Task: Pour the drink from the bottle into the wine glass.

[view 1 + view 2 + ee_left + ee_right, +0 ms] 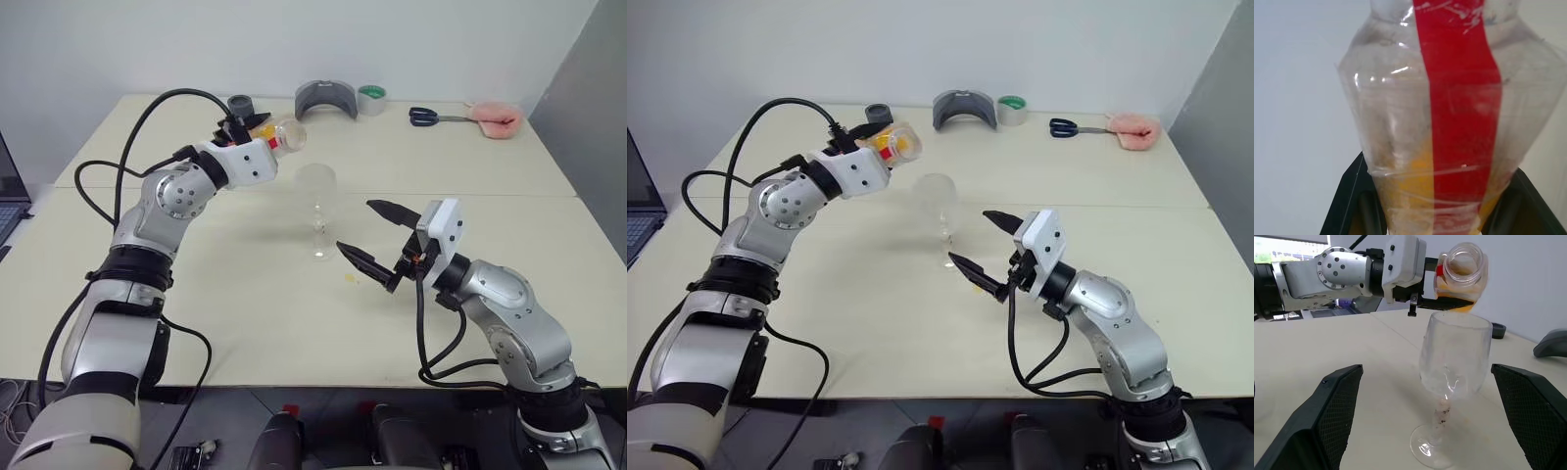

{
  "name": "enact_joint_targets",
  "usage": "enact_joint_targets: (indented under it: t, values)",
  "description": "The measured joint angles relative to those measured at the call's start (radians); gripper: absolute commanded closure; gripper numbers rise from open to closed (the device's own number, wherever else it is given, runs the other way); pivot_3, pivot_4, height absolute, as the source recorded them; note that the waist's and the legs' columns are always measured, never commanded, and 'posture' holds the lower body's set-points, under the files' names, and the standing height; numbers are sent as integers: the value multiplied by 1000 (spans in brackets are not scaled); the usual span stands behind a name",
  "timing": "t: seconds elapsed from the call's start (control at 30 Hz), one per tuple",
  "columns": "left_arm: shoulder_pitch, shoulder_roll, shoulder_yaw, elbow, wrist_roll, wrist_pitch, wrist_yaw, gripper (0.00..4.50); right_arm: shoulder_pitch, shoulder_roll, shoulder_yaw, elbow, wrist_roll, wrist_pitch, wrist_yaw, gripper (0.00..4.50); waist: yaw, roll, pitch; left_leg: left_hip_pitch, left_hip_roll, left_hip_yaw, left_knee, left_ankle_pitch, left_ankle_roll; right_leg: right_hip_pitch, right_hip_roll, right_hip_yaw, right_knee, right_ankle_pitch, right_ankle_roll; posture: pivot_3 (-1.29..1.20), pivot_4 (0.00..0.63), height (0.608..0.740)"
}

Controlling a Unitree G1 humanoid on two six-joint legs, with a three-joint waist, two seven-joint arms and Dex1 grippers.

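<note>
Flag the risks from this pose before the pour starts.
1. The bottle lies tipped in the left gripper with no cap on its mouth, which sits near the wine glass rim, not clearly over the bowl; the drink could spill onto the table.
2. The right gripper is open beside the glass, not holding it; a knock from the bottle could topple it.
</note>
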Motion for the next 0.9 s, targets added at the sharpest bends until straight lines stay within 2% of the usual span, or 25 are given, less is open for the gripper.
enact_joint_targets:
  t: [0.37,0.9]
  values:
    - [-55,30,-53,68,127,-110,127,2718,-2,-3,-11,25,-39,-3,-2,0,-1,0,0,0,0,0,0,0,0,0,0,0,0,0,0,0,150,740]
    - [-84,44,-72,73,205,-135,208,2718,-1,-4,-11,25,-61,-3,-2,0,-1,0,0,0,0,0,0,0,0,0,0,0,1,0,0,0,150,740]
